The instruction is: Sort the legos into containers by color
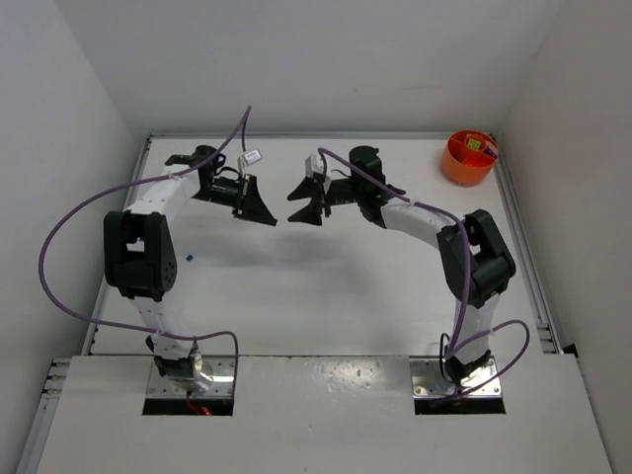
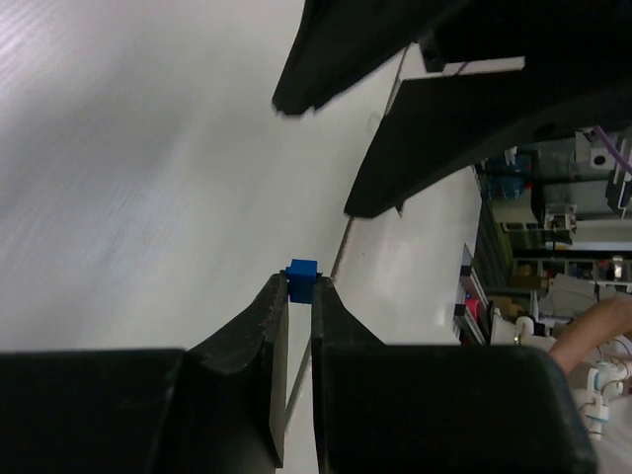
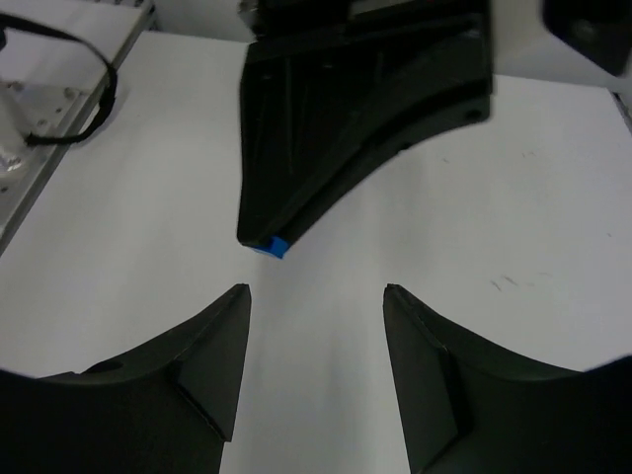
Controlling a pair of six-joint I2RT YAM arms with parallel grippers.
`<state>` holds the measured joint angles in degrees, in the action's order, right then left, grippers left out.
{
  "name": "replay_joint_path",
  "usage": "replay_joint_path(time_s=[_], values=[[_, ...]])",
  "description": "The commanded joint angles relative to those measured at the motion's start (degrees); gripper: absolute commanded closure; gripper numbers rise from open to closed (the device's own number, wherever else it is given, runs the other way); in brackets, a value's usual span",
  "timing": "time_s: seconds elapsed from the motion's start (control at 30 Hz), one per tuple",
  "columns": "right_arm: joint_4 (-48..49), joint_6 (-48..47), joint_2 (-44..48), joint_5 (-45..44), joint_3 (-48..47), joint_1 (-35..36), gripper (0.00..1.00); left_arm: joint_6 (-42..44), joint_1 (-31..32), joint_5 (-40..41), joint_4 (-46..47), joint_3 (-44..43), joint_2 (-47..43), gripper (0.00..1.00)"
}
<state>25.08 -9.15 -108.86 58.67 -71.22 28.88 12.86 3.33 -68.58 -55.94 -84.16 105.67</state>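
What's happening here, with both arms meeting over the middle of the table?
The left claw is shut on a tiny blue lego, pinched at its tips above the table. The right claw faces it, open and not touching the brick; it looks like a handover is being set up. The orange tub sits in the far right corner with a few coloured pieces inside.

A white table (image 1: pixel 316 296) sits inside a plain white enclosure with a left wall (image 1: pixel 49 148), a back wall (image 1: pixel 326 59) and a right wall (image 1: pixel 583 148). Metal rails (image 1: pixel 528 267) edge the table's sides. The light is soft and even. Blurred, cluttered shelving (image 2: pixel 553 197) shows beyond the table.
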Motion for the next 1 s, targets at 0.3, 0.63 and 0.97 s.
replay_joint_path(time_s=[0.3, 0.63, 0.97], values=[[-16.8, -29.8, 0.9, 10.0, -5.2, 2.8, 0.44, 3.4, 3.0, -4.5, -3.1, -1.2, -2.0, 1.0], [-17.5, -29.8, 0.4, 9.4, -6.8, 4.9, 0.51, 3.4, 3.0, -6.1, -3.1, -1.7, -0.8, 1.0], [-10.4, -19.8, -1.2, 6.2, -6.8, 6.0, 0.58, -1.3, 1.3, -8.6, 2.1, -1.0, -0.3, 1.0]])
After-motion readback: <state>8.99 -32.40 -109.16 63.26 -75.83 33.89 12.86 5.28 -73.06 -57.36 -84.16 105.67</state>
